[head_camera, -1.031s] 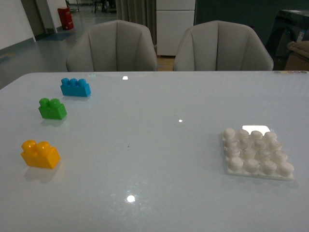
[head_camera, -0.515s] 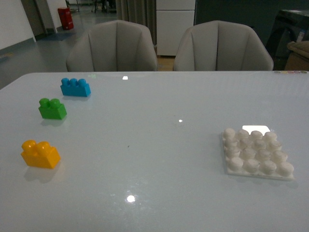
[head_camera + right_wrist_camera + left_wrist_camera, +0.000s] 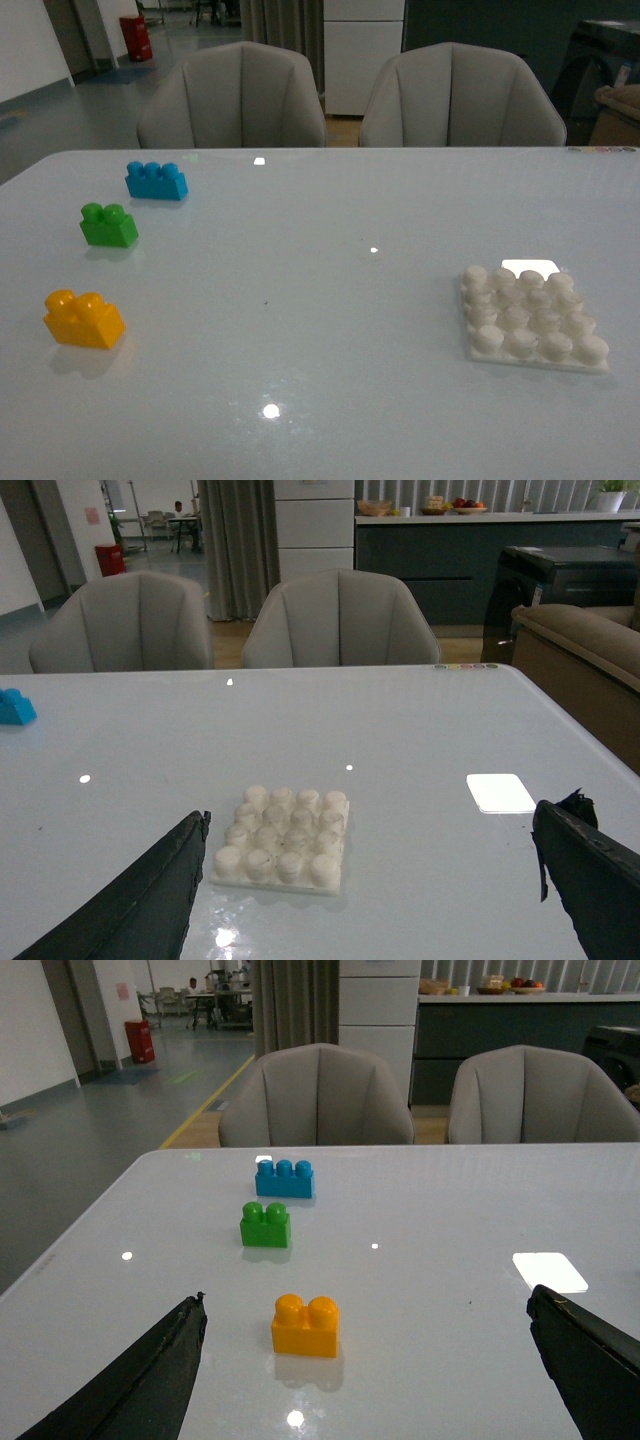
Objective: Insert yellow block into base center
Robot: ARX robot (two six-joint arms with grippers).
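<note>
The yellow block (image 3: 84, 319) stands studs-up on the white table at the near left; it also shows in the left wrist view (image 3: 306, 1326). The base (image 3: 530, 317), a white square plate of round studs, lies flat at the right; it also shows in the right wrist view (image 3: 284, 838). Neither arm shows in the front view. My left gripper (image 3: 370, 1375) is open and empty, its dark fingers wide apart, with the yellow block ahead between them. My right gripper (image 3: 370, 900) is open and empty, with the base ahead near its one finger.
A green two-stud brick (image 3: 109, 225) and a blue three-stud brick (image 3: 156, 181) stand behind the yellow block at the left. Two grey chairs (image 3: 235, 97) stand beyond the table's far edge. A white glare patch (image 3: 530, 266) lies just behind the base.
</note>
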